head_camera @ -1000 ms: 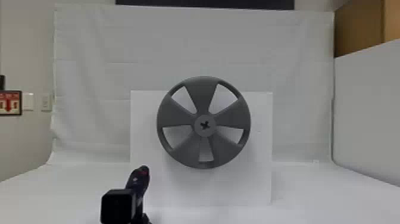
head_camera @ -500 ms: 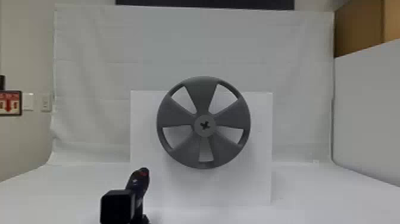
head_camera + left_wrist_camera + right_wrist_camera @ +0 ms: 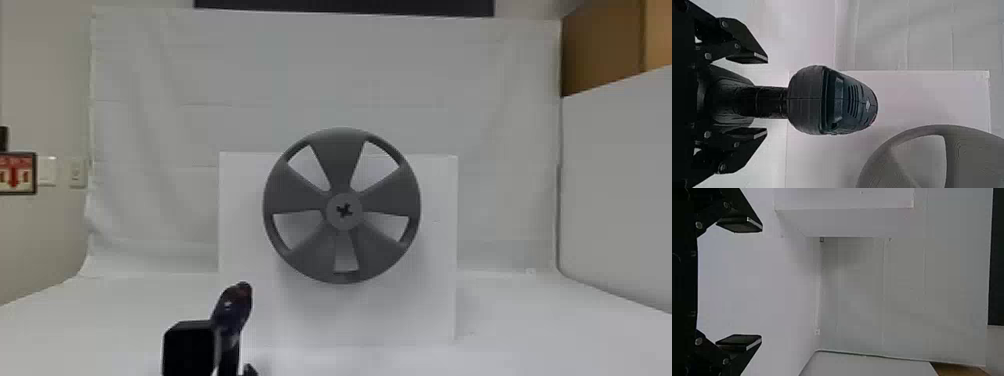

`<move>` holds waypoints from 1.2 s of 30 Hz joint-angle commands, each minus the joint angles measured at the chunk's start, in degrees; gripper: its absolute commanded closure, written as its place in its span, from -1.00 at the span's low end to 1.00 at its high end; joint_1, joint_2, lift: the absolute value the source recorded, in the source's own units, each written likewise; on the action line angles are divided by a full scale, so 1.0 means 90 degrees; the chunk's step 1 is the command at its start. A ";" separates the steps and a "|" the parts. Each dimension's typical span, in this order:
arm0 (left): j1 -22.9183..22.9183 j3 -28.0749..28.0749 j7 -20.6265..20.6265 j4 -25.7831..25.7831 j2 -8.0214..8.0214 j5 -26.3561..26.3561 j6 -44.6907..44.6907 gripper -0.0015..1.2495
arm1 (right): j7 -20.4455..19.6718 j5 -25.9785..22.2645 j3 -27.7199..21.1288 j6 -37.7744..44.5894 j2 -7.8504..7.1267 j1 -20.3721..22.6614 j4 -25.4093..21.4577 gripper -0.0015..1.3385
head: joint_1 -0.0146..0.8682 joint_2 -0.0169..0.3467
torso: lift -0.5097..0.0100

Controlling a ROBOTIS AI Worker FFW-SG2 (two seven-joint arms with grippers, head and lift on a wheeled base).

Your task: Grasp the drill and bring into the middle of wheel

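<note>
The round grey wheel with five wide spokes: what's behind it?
Behind the wheel stands a white rectangular block, seen through the gaps, with a pale cloth backdrop farther back. Whatever sits directly behind the hub and spokes is covered, including any mount.

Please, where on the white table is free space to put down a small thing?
The table is bare between the white block and the right wall, and also left of the drill. It is crowded at the drill, and before the block, where the wheel is.

The wheel (image 3: pixel 295 195) is plain grey, its backing board (image 3: pixel 245 300) white.
</note>
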 commanded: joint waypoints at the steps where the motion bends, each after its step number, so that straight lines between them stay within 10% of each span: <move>1: 0.0005 0.0011 0.0000 0.0007 0.0000 0.0014 0.0002 -0.37 | 0.0009 0.0000 0.0002 0.0001 0.0000 0.0000 0.0004 -0.57 | -0.97 -0.91 | -0.60; 7: 0.0005 0.0167 -0.0274 0.0036 -0.0010 0.0004 0.0032 -0.96 | -0.0001 0.0000 0.0002 0.0001 0.0000 0.0000 0.0004 -0.57 | -0.97 -0.91 | -0.60; 18: -0.0122 0.1251 -0.3506 0.0261 -0.0264 -0.1187 0.0256 -0.98 | -0.0001 -0.0039 -0.0067 0.0001 -0.0020 0.0000 0.0004 -0.57 | -0.97 -0.91 | -0.60; 36: -0.0415 0.2237 -0.6651 0.0632 -0.0254 -0.2545 0.0246 -0.98 | 0.0009 -0.0088 -0.0125 0.0001 -0.0039 0.0010 0.0004 -0.57 | -0.97 -0.91 | -0.60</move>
